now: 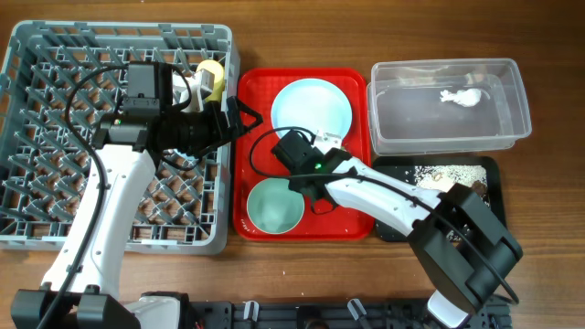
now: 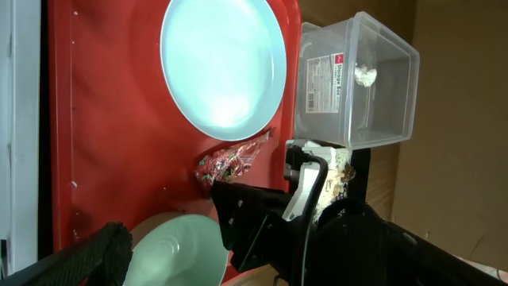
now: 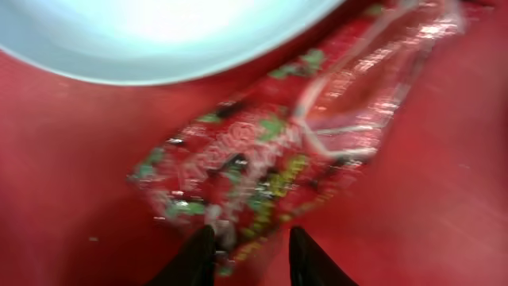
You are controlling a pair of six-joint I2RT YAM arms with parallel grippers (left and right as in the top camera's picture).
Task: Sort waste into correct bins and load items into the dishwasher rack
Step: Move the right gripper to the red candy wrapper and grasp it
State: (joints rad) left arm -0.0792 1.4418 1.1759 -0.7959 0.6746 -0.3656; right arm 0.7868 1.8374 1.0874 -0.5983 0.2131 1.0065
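On the worktop (image 1: 548, 228), at centre frame from overhead, a red tray (image 1: 256, 91) with a light blue plate (image 1: 312, 108) in its upper half and a pale green bowl (image 1: 274, 207) at its lower left. Just below the plate's rim, flat on the tray's floor, the red snack wrapper (image 3: 262, 167), crumpled and glossy. Right end effector (image 3: 254, 254) low over that wrapper, dark fingertips (image 3: 194, 254) on either side of its lower end with a narrow gap between. Blurred in the right wrist view, so cannot tell whether clenched on the foil or merely straddling it. Left end effector (image 1: 239, 117) spread wide and grasping nothing, poised over the seam between the grey dishwasher rack (image 1: 55, 219) and the tray's upper left corner. Inside the rack, filling the left of the frame, a yellow cup (image 1: 212, 78) near the upper right corner. At upper right, the clear tub (image 1: 411, 119) with a white tissue (image 1: 462, 96) inside. Just below it, the black tray (image 1: 494, 169) with crumbly food scraps (image 1: 448, 171), partly hidden by the right arm.
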